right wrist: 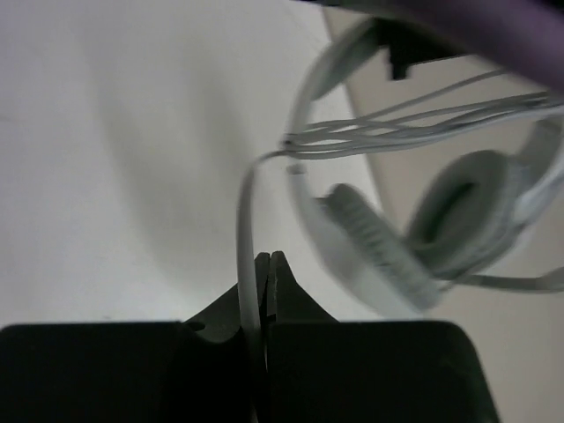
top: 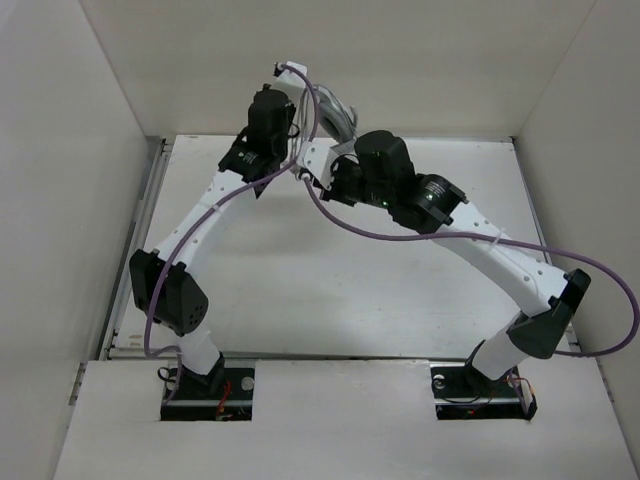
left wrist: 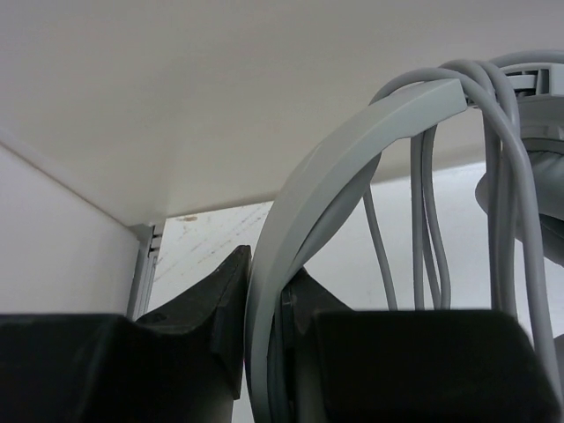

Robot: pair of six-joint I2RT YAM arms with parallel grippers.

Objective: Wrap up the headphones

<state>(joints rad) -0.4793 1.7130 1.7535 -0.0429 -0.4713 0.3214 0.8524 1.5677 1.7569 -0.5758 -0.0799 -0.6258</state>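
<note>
The light grey headphones (top: pixel 340 112) hang in the air at the back of the table, between the two wrists. My left gripper (left wrist: pixel 264 264) is shut on the headband (left wrist: pixel 352 150), which arcs up and to the right. Several loops of the thin grey cable (left wrist: pixel 427 220) hang over the band next to an earcup (left wrist: pixel 538 167). My right gripper (right wrist: pixel 267 260) is shut on the cable (right wrist: pixel 247 229), which rises from the jaws to the wound turns (right wrist: pixel 397 132) on the band. Both earcups (right wrist: pixel 370 247) show blurred on the right. The plug is out of view.
White enclosure walls stand on the left, right and back. A metal rail (top: pixel 150 200) runs along the table's left edge. The arms' purple cables (top: pixel 420 240) loop over the middle and right of the table. The arm bases sit at the near edge.
</note>
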